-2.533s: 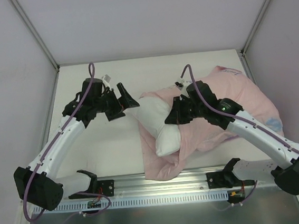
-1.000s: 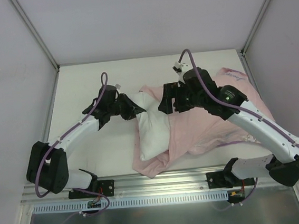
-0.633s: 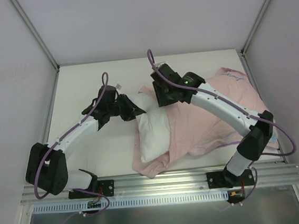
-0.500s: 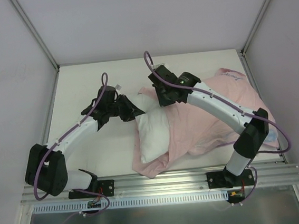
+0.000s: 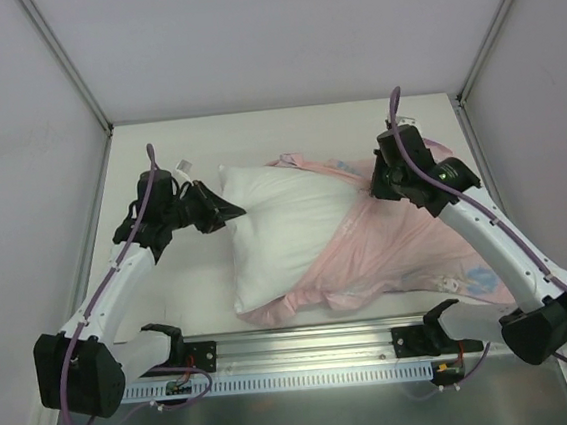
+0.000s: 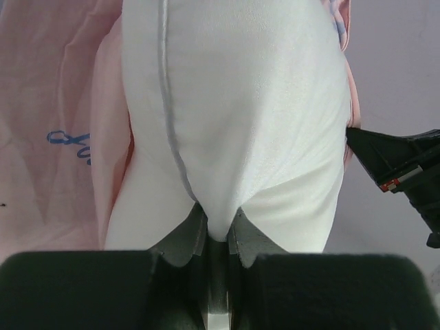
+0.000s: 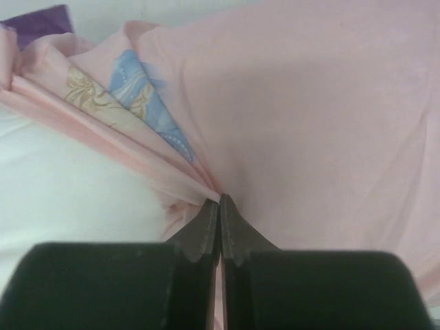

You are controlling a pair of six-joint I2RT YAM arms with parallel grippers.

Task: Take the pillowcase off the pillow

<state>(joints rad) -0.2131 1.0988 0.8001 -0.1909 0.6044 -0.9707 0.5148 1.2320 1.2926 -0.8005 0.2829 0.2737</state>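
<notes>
pillow (image 5: pixel 283 225) half inside pillowcase (image 5: pixel 407 243) (right end covered) | left jaws pinch pillow | right jaws pinch pillowcase

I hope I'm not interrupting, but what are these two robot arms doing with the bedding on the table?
They are taking a pillowcase off a pillow. The left gripper is shut on the edge of the plain white pillow, holding it at its left end. The right gripper is pinched on a fold of the pink pillowcase over on the right. Roughly the left half of the pillow is bare; its right end is still inside the bunched pillowcase, so the job is not finished.
</notes>
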